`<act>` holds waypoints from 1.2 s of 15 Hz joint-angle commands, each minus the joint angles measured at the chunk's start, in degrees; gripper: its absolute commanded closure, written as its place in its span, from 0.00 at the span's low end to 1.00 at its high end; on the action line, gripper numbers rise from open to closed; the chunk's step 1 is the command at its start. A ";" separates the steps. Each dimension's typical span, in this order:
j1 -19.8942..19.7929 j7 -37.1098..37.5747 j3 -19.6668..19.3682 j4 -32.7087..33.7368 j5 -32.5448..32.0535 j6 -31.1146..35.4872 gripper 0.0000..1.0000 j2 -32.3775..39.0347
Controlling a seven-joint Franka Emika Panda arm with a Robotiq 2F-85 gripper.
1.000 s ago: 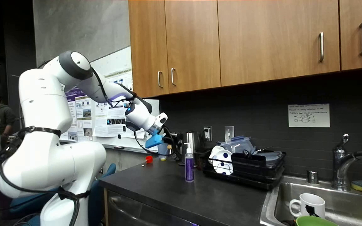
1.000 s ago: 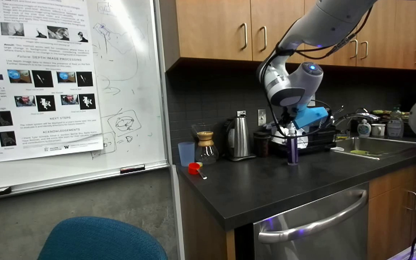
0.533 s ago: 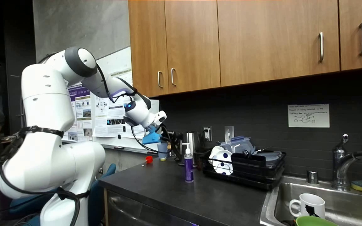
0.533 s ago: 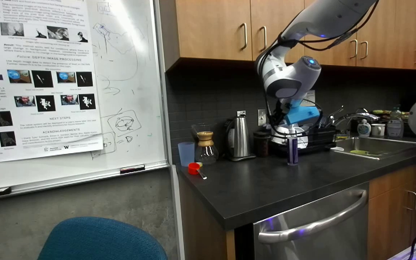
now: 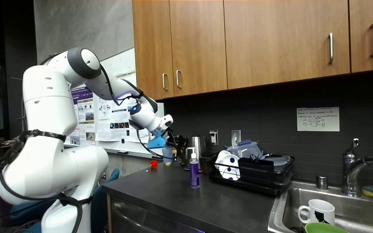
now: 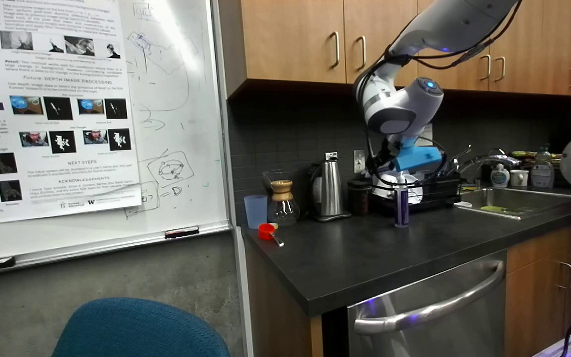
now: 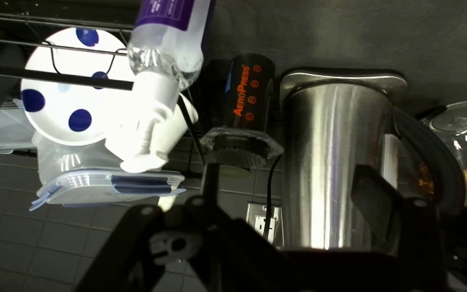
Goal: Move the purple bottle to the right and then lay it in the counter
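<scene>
Purple bottle (image 5: 194, 173), well inside edge of counter (image 5: 163, 189)

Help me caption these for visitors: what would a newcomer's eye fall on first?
Most likely the big white robot arm, large at the left of an exterior view, a bright blue block near its tip. Next, probably, the purple pump bottle, upright on the dark counter near the black dish rack. Then perhaps the red scoop near the counter's end.

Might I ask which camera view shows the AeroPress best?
The wrist view: the AeroPress shows large, its lettering readable. An exterior view shows it small and dark beside the steel kettle; elsewhere I can't distinguish it.
</scene>
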 commanded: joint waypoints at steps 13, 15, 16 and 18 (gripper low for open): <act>2.53 -1.04 -7.36 -0.01 2.75 0.45 0.00 2.50; 2.15 -1.14 -7.50 -0.35 2.78 0.44 0.00 2.14; 1.58 -1.22 -7.23 -0.53 2.75 0.44 0.00 1.73; 0.55 -1.25 -6.64 -1.01 2.67 0.44 0.00 1.21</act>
